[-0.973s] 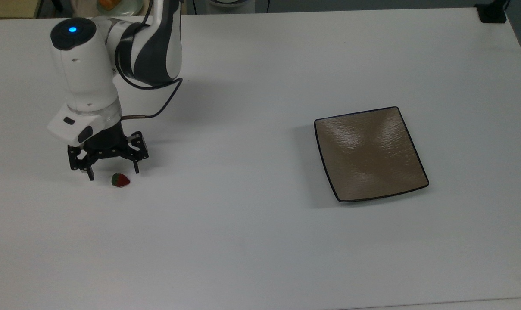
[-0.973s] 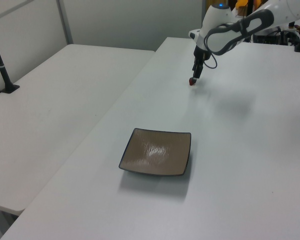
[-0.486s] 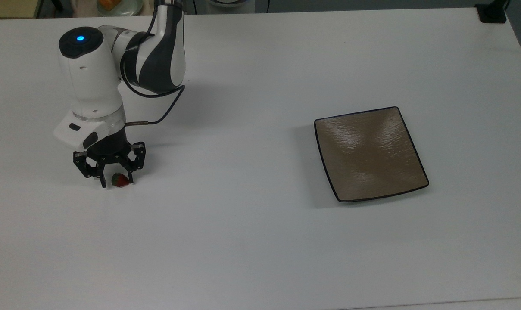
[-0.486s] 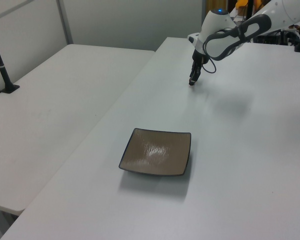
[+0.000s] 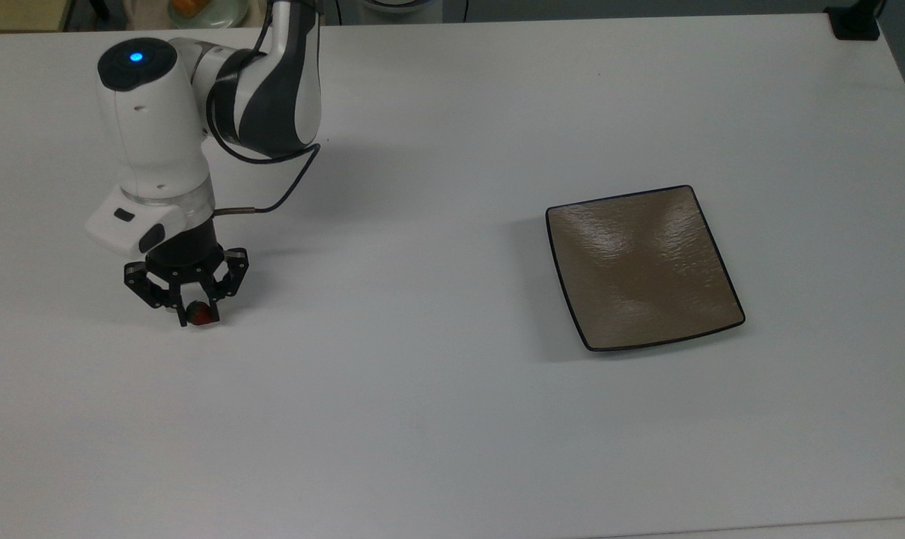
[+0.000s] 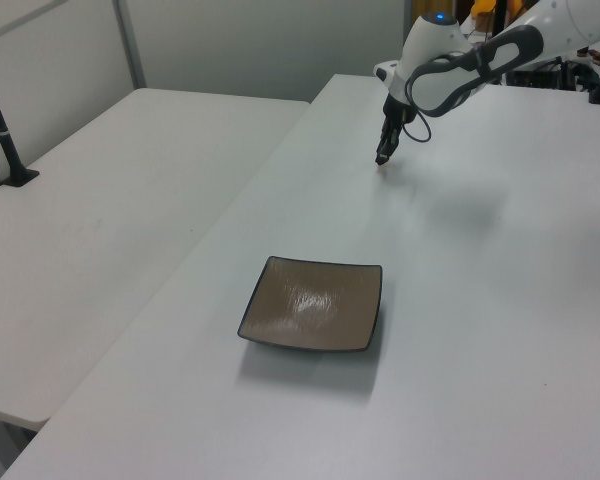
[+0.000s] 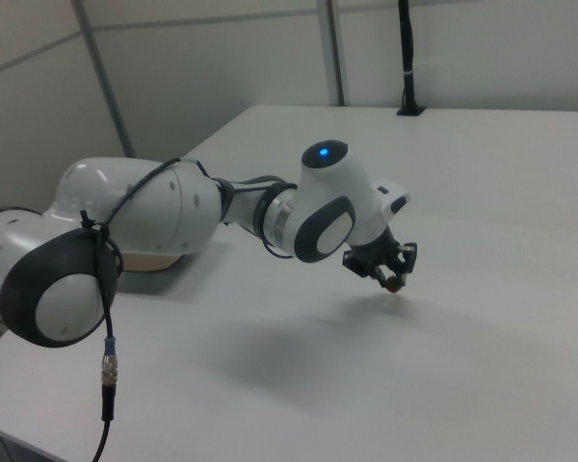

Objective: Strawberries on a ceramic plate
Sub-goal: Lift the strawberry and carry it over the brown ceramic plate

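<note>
Strawberry (image 5: 200, 314) sits pinched in the end effector (image 5: 197, 314), well apart from the unmarked ceramic plate (image 5: 641, 268).

White table (image 5: 452, 419), second white table (image 6: 110, 200) beside it, pale grey wall panels (image 6: 260, 45), even light

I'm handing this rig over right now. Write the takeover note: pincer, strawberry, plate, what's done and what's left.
Pincer: shut on the strawberry, low over the table at the top view's left.
Strawberry: between the fingertips; whether it is clear of the table cannot be told.
Plate: bare, flat on the table, far off at the top view's right.
Done: the grasp.
Left: lift, carry across to the plate, lower, release onto it.
</note>
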Available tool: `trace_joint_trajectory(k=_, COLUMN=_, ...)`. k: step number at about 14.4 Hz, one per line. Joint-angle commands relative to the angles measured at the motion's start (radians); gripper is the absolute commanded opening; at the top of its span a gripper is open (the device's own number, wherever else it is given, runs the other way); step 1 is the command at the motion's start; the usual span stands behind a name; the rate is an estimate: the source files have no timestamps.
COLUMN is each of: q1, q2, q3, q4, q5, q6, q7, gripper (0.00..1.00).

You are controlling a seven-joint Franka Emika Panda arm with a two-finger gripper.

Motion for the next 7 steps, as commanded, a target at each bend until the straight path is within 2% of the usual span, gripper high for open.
trace_joint_trajectory(k=1, q1=0.009, q2=-0.140, q3=-0.004, q4=-0.033, q5=-0.012, q6=-0.159, q7=-0.005, gripper=0.01)
trace_joint_trajectory(k=4, q1=0.018, q2=-0.281, q3=-0.003, q4=-0.032, q5=-0.010, q6=-0.378, q7=-0.019, gripper=0.02)
trace_joint_trajectory(k=7, q1=0.076, q2=-0.392, q3=-0.012, q4=-0.030, q5=-0.009, q6=-0.552, q7=-0.018, gripper=0.03)
